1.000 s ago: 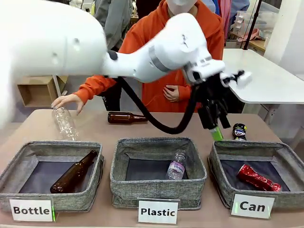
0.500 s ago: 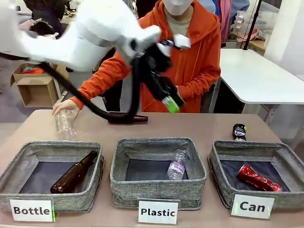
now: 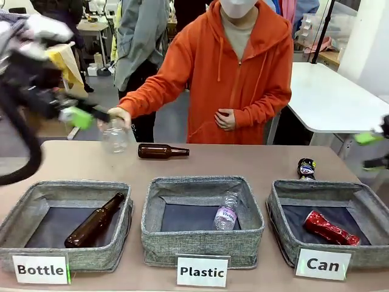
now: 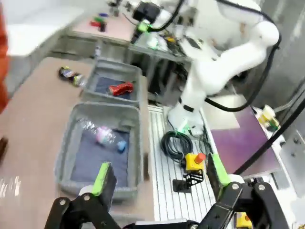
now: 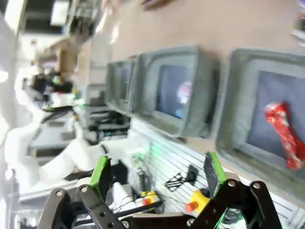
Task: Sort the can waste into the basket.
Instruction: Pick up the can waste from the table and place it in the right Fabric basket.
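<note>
Motion blur smears the left tool (image 3: 82,115) at ten o'clock in the front view, while the frame's edge cuts off the right tool (image 3: 372,149) at three o'clock. The far wall of the basket (image 3: 331,185) partly hides the black-blue can (image 3: 306,167). The clear bottle (image 3: 114,135) under the person's hand (image 3: 117,114) is blurred.

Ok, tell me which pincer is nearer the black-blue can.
Right. The right pincer hovers to the right of the black-blue can; the left pincer is far off, above the table's left end.
</note>
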Motion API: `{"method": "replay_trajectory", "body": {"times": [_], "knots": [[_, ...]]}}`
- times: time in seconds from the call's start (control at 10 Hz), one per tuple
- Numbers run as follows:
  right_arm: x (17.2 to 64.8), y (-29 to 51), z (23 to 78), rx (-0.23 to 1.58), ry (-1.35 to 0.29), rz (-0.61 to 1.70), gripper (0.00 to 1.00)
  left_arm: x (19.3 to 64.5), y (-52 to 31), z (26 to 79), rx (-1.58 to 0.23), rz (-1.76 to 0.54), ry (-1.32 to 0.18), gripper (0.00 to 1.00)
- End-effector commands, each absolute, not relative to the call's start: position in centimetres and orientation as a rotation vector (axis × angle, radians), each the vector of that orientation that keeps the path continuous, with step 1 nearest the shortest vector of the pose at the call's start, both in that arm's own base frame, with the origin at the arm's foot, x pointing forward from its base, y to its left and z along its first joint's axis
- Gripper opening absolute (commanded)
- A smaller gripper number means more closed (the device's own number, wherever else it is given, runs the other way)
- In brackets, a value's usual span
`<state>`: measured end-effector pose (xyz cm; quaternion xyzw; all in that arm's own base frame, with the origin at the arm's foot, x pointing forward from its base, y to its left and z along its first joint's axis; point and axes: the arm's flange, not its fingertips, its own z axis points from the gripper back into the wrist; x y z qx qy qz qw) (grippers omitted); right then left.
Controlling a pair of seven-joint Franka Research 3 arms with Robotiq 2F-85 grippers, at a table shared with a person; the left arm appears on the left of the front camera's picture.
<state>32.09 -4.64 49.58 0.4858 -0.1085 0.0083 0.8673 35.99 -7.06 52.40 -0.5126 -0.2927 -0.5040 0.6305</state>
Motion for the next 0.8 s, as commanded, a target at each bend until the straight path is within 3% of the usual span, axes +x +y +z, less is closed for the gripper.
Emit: {"method": "replay_trajectory", "body": {"times": [0.0,0.3,0.4,0.5,0.6,0.7], "knots": [[37.4,-4.3,49.3,1.144,-0.192,0.03,1.0,33.7,1.6,49.9,-1.22,-0.86,-0.884,1.0],[40.0,-5.6,48.0,1.328,-0.273,-0.131,1.0,31.9,11.5,48.0,-1.274,-0.659,-1.068,1.0],[39.8,-6.4,47.9,1.315,-0.327,-0.166,1.0,32.4,13.5,47.1,-1.283,-0.63,-1.059,1.0],[39.4,-4.3,47.7,1.264,-0.209,-0.081,1.0,33.3,14.3,46.2,-1.299,-0.643,-1.042,1.0],[39.4,-4.3,47.7,1.264,-0.209,-0.081,1.0,30.4,13.4,47.5,-1.251,-0.606,-1.028,1.0],[39.4,-4.3,47.7,1.264,-0.209,-0.081,1.0,30.4,13.4,47.5,-1.251,-0.606,-1.028,1.0]]}}
